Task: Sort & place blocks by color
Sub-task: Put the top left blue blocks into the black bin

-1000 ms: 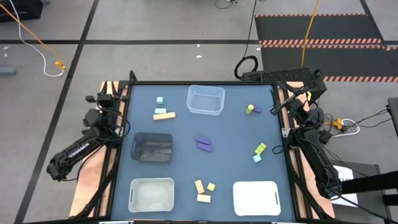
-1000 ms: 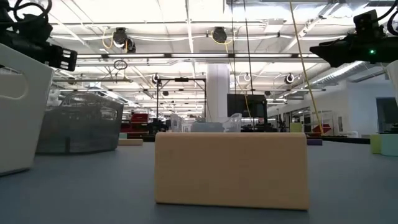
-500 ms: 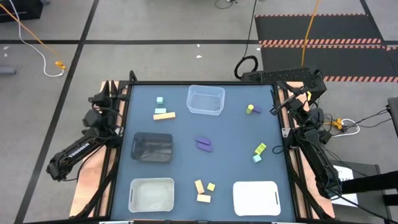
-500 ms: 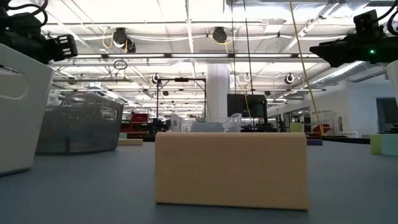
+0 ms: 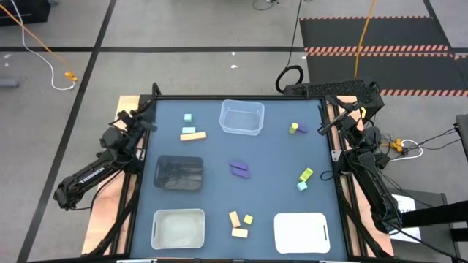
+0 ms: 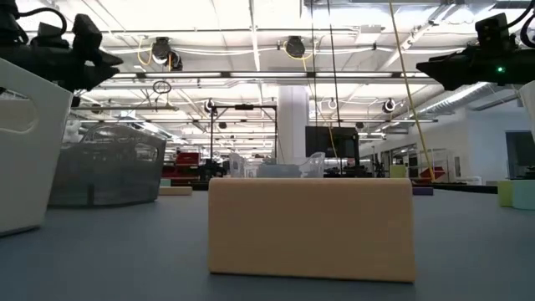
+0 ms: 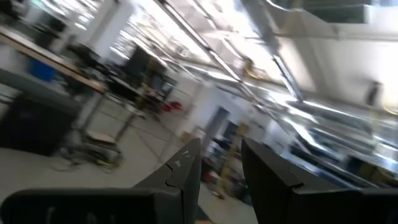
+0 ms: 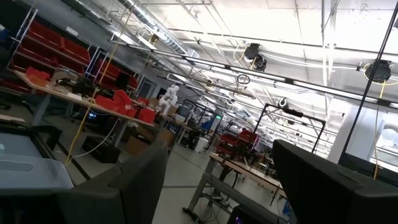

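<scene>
The lower middle of the low view is filled by one pale orange bar [image 6: 310, 227], so the blocks behind it are hidden there; only a yellow-green block [image 6: 505, 193] and a teal one [image 6: 525, 194] peek in at the edge, cut off. From above, the blocks lie scattered on the table [image 5: 278, 161]: a purple pair [image 5: 239, 169] mid-table, orange ones [image 5: 239, 223] between the two front bins [image 5: 178, 228].

Since half a second ago the left gripper [image 5: 148, 125] has swung in over the table's left edge, near the teal cube [image 5: 188, 117]; its fingers [image 7: 184, 168] stand slightly apart, holding nothing. The right gripper [image 5: 322, 129] waits at the right edge, unmoved, fingers [image 8: 134, 180] spread wide.

No writing is readable.
</scene>
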Robot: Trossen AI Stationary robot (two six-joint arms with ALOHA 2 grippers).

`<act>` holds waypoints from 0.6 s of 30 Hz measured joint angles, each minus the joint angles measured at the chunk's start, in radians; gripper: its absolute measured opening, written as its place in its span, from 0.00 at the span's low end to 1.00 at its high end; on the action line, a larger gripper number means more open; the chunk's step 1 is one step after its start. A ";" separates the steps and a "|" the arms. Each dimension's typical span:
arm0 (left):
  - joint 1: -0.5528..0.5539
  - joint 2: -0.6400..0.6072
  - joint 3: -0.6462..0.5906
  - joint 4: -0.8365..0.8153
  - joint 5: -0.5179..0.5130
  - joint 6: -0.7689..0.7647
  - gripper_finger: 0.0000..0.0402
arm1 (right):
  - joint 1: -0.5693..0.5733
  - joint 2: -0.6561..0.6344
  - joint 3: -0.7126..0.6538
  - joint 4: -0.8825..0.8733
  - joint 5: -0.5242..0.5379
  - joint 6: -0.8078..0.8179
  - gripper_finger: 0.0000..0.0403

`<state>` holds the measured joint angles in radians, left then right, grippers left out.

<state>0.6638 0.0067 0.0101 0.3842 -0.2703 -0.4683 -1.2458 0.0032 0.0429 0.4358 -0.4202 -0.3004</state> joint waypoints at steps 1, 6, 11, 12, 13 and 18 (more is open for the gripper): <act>-0.005 0.000 0.000 0.003 0.009 -0.014 0.29 | 0.000 0.000 0.000 0.000 0.000 0.000 0.70; -0.008 0.000 0.000 0.013 -0.003 -0.074 0.29 | 0.000 0.000 0.000 0.000 0.000 0.000 0.70; -0.008 0.000 0.000 0.043 0.019 -0.170 0.29 | 0.000 0.000 0.000 0.000 0.000 0.000 0.70; -0.008 0.000 0.000 0.041 0.047 -0.169 0.29 | 0.000 0.000 0.000 0.000 0.000 0.000 0.70; -0.008 0.000 0.000 0.039 0.080 -0.148 0.29 | 0.000 0.000 0.000 0.000 0.000 0.000 0.70; -0.009 0.000 0.008 0.030 0.138 -0.153 0.29 | 0.000 0.000 0.000 0.000 0.000 0.000 0.70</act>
<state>0.6549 0.0069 0.0179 0.4144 -0.1320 -0.6216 -1.2459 0.0029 0.0431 0.4355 -0.4202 -0.3006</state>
